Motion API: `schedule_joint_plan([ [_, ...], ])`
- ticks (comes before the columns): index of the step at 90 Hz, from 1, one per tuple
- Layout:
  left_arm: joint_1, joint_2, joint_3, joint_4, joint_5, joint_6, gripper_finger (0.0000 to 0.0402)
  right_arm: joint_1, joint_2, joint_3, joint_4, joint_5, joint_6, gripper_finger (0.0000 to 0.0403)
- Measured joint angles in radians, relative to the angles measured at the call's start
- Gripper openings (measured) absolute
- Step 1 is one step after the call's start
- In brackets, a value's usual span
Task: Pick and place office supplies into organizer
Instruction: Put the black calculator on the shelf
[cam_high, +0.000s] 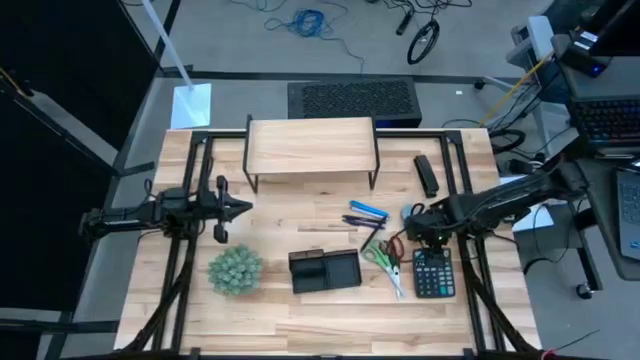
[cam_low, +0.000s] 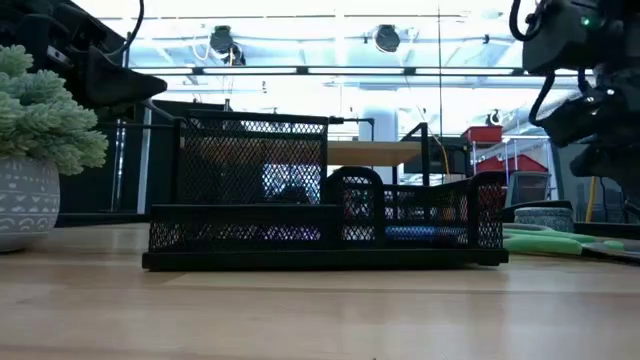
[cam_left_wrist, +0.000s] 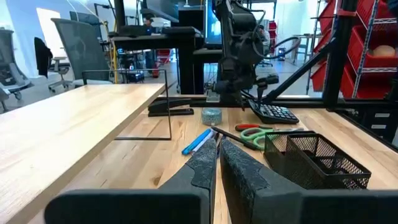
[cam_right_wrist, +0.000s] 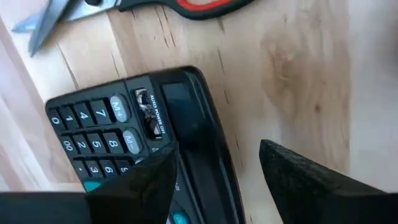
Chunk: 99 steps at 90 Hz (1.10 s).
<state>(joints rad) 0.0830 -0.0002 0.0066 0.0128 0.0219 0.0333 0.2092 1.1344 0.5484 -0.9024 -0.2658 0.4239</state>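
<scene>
Nearest the low camera, the black mesh organizer (cam_low: 325, 225) stands at the table's front middle with no supplies visibly inside. At the table's left, the left gripper (cam_high: 232, 208) waits above the plant (cam_high: 235, 270), fingers nearly together and empty. Farther right lie the blue pens (cam_high: 367, 213) and scissors (cam_high: 383, 258); the right gripper (cam_right_wrist: 214, 171) hovers, fingers wide, over the calculator (cam_right_wrist: 134, 140), so a pick seems underway, needing no shift towards the scissors.

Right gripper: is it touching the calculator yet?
Cannot tell. The right wrist view shows the right gripper open, fingers straddling the calculator edge; no view shows contact or a gap plainly.
</scene>
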Motion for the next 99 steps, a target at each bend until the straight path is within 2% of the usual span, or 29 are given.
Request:
schedule_joint_plan([
  [18,0.0,0.0,0.0,0.0,0.0,0.0,0.001,0.016,0.044,0.0,0.008,-0.057,-0.02,0.0193],
  [55,0.0,0.0,0.0,0.0,0.0,0.0,0.001,0.015,0.048,0.0,0.011,-0.072,-0.069,0.0075],
  [72,0.0,0.0,0.0,0.0,0.0,0.0,0.001,0.015,0.048,0.0,0.013,-0.102,-0.07,0.0032],
  [99,0.0,0.0,0.0,0.0,0.0,0.0,0.001,0.015,0.048,0.0,0.013,-0.139,-0.07,0.0018],
])
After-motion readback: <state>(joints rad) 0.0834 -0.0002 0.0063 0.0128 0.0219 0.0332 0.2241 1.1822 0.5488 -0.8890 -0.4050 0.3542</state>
